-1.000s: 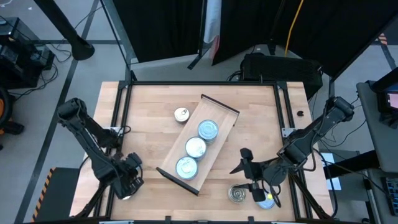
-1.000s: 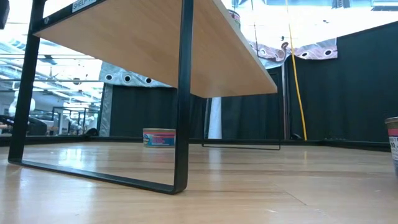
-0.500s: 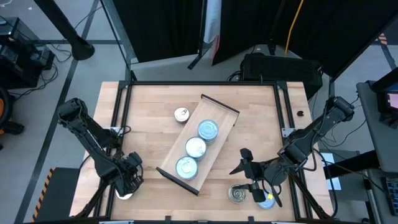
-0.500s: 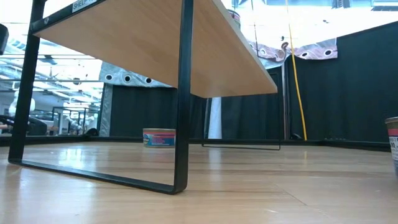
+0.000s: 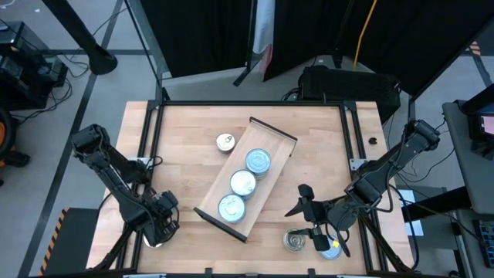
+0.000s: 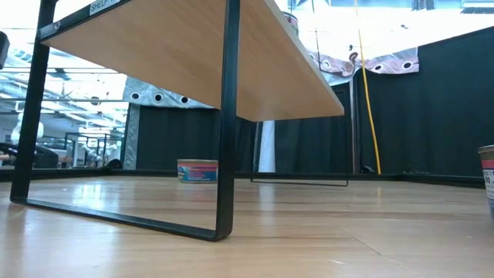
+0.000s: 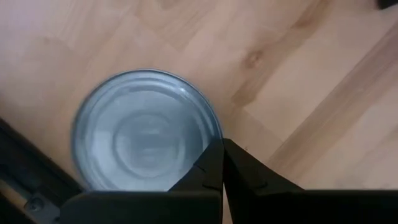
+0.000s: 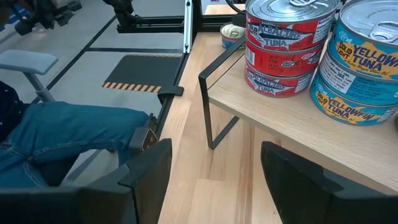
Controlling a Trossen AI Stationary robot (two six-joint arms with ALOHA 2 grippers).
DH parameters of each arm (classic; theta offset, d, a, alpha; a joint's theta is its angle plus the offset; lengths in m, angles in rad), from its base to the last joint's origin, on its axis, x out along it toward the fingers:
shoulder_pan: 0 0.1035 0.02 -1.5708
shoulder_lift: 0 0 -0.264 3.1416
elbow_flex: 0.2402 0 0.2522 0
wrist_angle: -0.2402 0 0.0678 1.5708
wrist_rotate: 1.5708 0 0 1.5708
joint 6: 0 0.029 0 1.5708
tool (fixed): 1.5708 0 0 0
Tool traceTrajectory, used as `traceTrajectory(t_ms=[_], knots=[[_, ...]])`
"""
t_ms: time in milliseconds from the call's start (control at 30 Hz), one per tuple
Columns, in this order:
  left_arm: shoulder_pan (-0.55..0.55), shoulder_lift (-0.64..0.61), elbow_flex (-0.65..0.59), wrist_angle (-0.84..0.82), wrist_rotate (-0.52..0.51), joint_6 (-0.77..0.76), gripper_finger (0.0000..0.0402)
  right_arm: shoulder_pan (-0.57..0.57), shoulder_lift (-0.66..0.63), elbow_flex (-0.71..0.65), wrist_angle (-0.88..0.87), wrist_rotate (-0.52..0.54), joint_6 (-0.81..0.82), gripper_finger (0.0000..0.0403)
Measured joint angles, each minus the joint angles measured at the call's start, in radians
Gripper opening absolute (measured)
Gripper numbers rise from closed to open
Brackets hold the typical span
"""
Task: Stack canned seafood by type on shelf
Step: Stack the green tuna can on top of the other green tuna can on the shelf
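showing what the high view hides, the left end effector (image 7: 222, 163) sits pinched together beside a silver tin (image 7: 146, 129).

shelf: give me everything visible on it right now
The shelf is a long, light wooden board with a dark rail at each short end, raised on thin black metal legs that stand on the tabletop. It lies diagonally across the table's middle. Three stacks of tins stand in a row on it; the top tins show pale blue-silver lids from above. The right wrist view shows a red-labelled stack beside blue yellowfin tuna tins. Neither gripper touches it.
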Motion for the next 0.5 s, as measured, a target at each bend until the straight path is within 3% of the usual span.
traceTrajectory(t_ms=[500], knots=[[-0.016,0.117,-0.005,0.064,0.015,0.009,0.0003,0.000,-0.001,0.000,-0.020,0.000,0.005,0.0238]])
